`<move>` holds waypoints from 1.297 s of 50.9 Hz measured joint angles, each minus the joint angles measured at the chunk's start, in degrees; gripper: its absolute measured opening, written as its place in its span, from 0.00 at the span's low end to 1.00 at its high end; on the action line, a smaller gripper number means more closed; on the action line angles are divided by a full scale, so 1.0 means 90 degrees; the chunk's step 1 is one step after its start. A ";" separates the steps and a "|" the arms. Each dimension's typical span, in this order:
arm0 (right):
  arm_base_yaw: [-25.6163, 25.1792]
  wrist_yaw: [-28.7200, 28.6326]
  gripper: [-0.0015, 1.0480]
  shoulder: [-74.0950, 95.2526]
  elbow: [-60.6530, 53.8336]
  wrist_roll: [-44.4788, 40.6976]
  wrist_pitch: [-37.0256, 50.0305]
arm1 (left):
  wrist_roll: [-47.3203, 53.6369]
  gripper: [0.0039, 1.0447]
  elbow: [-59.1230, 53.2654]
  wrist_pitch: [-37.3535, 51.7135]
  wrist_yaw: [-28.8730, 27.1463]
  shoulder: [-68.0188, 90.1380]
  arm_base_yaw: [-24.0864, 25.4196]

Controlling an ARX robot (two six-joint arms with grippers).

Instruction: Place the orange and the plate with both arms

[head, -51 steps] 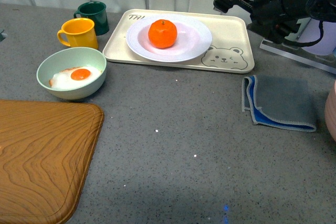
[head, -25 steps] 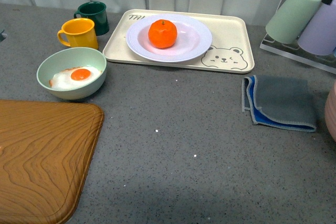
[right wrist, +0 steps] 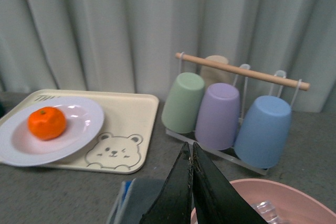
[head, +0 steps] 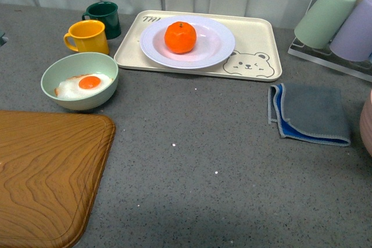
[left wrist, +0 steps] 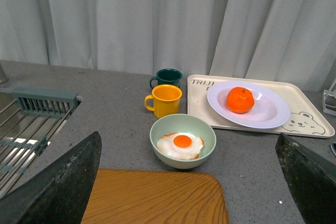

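Resting on the plate (head: 187, 42), the orange (head: 180, 37) sits on the cream bear tray (head: 256, 56) at the far side of the table (head: 203, 155).

Front view: neither of my arms shows; a pale green bowl (head: 79, 81) with a fried egg stands near the yellow mug (head: 88, 36) and dark green mug (head: 103, 19), a folded grey cloth (head: 311, 114) lies right of the tray, and a wooden board (head: 46, 172) fills the near left corner. Left wrist view: my left fingers (left wrist: 63, 182) are spread wide, holding nothing, with the orange (left wrist: 240, 99) on the plate (left wrist: 268, 111) far ahead. Right wrist view: my right fingers (right wrist: 176, 195) are pressed together, empty, above the cloth; upturned cups (right wrist: 220, 115) hang on a rack beside the tray.
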 joint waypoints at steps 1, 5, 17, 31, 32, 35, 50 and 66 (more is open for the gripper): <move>-0.0070 -0.0121 0.01 -0.0100 -0.0061 -0.0002 -0.0044 | 0.0000 0.94 0.0000 0.0000 0.0000 0.0000 0.0000; -0.0260 -0.0153 0.01 -0.0678 -0.0347 0.0002 -0.0308 | 0.0000 0.94 0.0000 0.0000 0.0000 0.0000 -0.0002; -0.0274 -0.0168 0.01 -0.2059 -0.0831 0.0000 -0.1200 | 0.0000 0.94 0.0000 0.0000 0.0000 0.0000 -0.0002; -0.0274 -0.0180 0.01 -0.3337 -0.1098 0.0002 -0.2222 | 0.0000 0.94 0.0000 0.0000 0.0002 0.0000 -0.0002; -0.0274 -0.0180 0.01 -0.3390 -0.1103 0.0000 -0.2266 | 0.0000 0.94 0.0000 0.0000 0.0002 0.0000 -0.0002; -0.0274 -0.0180 0.01 -0.3638 -0.1134 0.0000 -0.2477 | 0.0000 0.94 0.0000 0.0000 0.0002 0.0000 -0.0002; -0.0274 -0.0182 0.01 -0.4799 -0.1207 0.0002 -0.3509 | 0.0000 0.94 0.0000 0.0000 0.0002 0.0000 -0.0002; -0.0274 -0.0182 0.01 -0.6001 -0.1209 0.0000 -0.4629 | 0.0000 0.94 0.0000 0.0000 0.0002 0.0000 0.0000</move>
